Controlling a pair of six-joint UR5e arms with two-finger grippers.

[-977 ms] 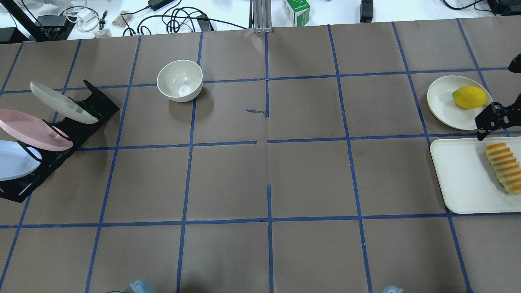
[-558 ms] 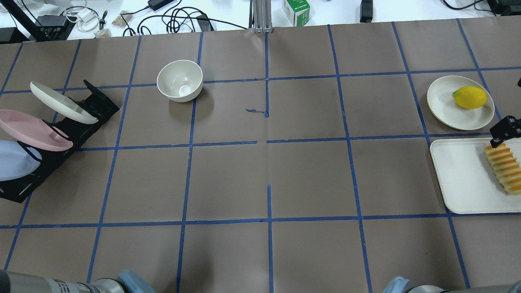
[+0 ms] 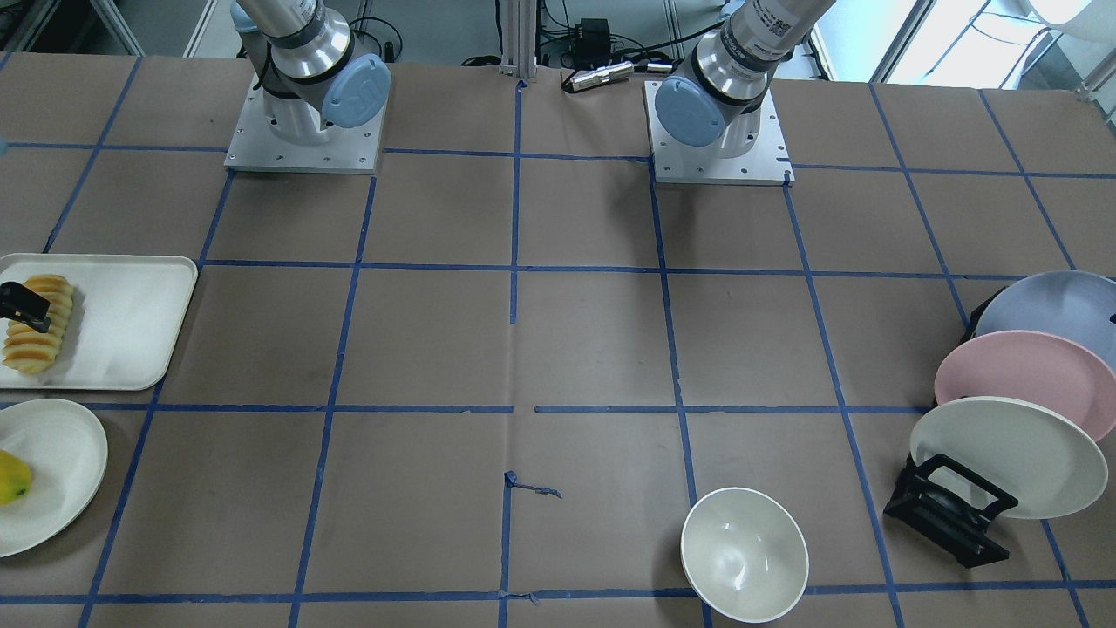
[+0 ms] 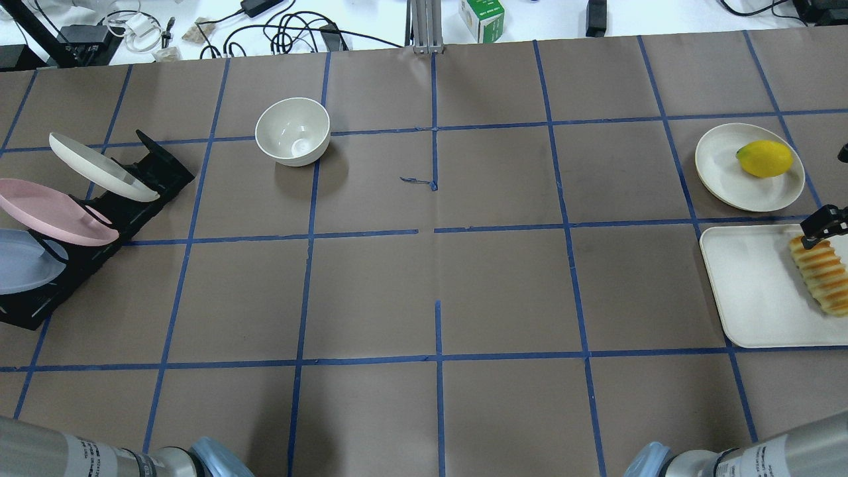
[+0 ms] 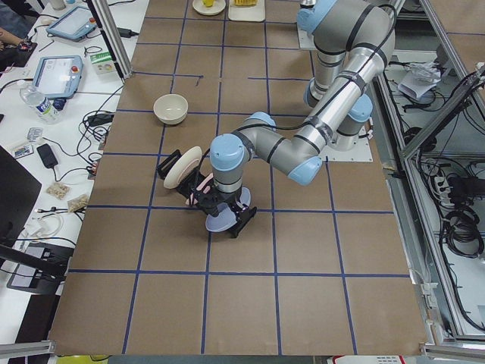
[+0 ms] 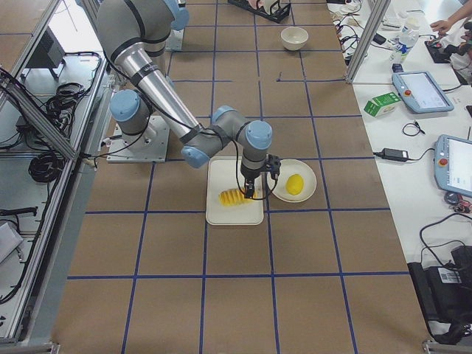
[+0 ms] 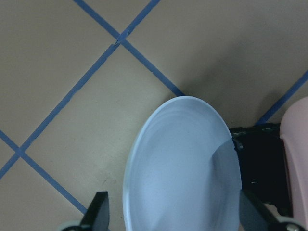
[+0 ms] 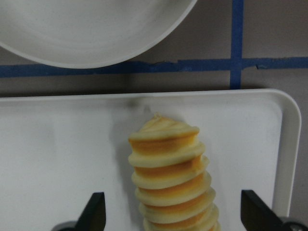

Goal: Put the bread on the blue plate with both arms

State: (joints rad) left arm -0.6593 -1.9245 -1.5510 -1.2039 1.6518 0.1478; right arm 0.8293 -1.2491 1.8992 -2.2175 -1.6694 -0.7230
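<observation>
The bread lies on a white tray at the far right; it also shows in the right wrist view. My right gripper is open, with one finger on each side of the loaf, near its far end. The blue plate leans in the nearest slot of a black rack at the far left. My left gripper is open, its fingers straddling the blue plate from above. The left gripper is out of frame in the overhead view.
A pink plate and a white plate lean in the same rack. A white bowl stands at the back left. A lemon sits on a small white plate just beyond the tray.
My right gripper has moved from over the lemon plate's edge down to the bread's far end. Both arms' links have come into view at the bottom edge. The blue plate now looks shaded.
</observation>
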